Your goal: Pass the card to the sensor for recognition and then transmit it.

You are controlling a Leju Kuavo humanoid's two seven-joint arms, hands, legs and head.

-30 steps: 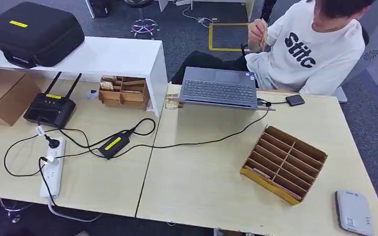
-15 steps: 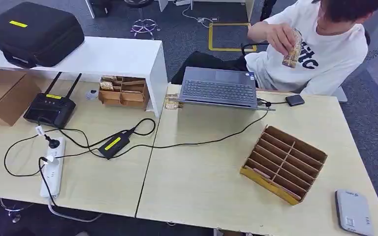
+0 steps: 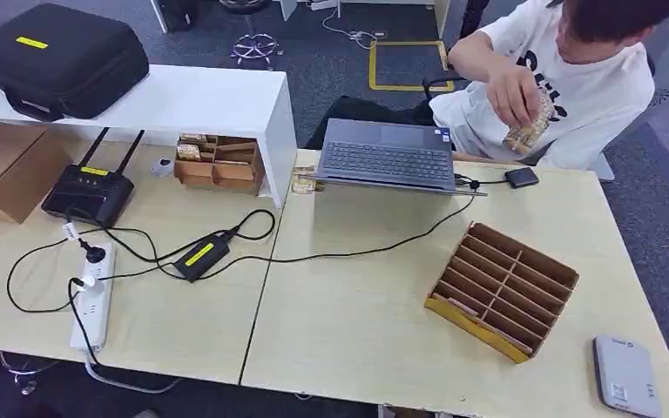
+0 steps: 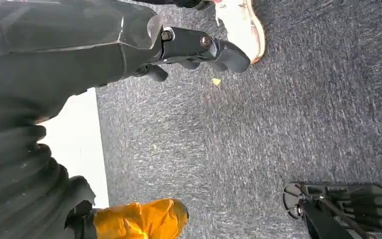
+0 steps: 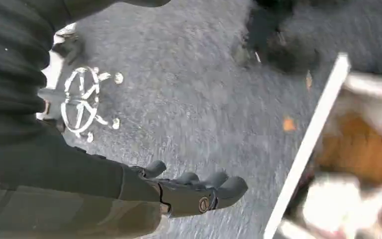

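Dark fingers of left hand extended and slightly spread, holding nothing, above grey carpet in left wrist view. Right hand likewise loose and empty, fingers apart over the same carpet in right wrist view, beside a blurred pale table edge.

On head view, one stack of cards gripped in one hand of person in white shirt, seated behind table, cards raised just above its far edge near one small black device. One grey sensor flat at near right corner of table. One slotted cardboard tray between sensor and one open laptop, well apart from both. One black cable from laptop side to one black power adapter. One white power strip at left, one black router with two antennas, one cardboard box, one small wooden organiser under white shelf, one black case on top.
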